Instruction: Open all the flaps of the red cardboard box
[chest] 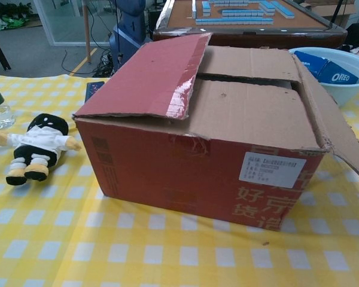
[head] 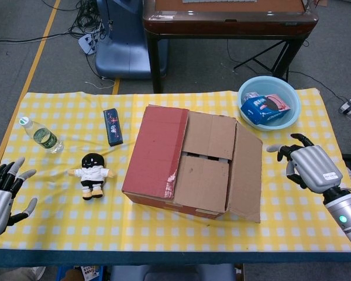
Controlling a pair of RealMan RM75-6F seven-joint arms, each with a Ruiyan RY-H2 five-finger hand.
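Red cardboard box [head: 190, 170]: stands at the middle of the yellow checked tablecloth [head: 64, 219], its printed red front wall with a white label facing the chest camera. Left outer flap [head: 158, 149]: red side up, lying over the top of the box. Right outer flap [head: 248, 172]: folded outward past the box edge toward 3 o'clock, brown inside showing, sloping down with its free edge close to or on the cloth; contact cannot be told. Two brown inner flaps [head: 207, 158]: both lie flat across the opening with a dark gap between them, partly covered by the left outer flap. Right hand [head: 307, 164]: at 3 o'clock from the box, apart from the folded-out flap, fingers loosely curved and spread, grasping nothing. Left hand [head: 3, 193]: at the near left edge of the table, toward 8 o'clock from the box and well apart from it, fingers spread, empty. Plush doll [head: 92, 174]: black head, white top, lying on the cloth at 9 o'clock from the box. Clear water bottle [head: 42, 136]: green label, standing upright at 10 o'clock, near the table's left edge. Small dark rectangular pack [head: 112, 126]: flat on the cloth, just beyond the box's far left corner. Light blue basin [head: 289, 96]: at 1 o'clock, holding a blue Oreo package [head: 266, 108].
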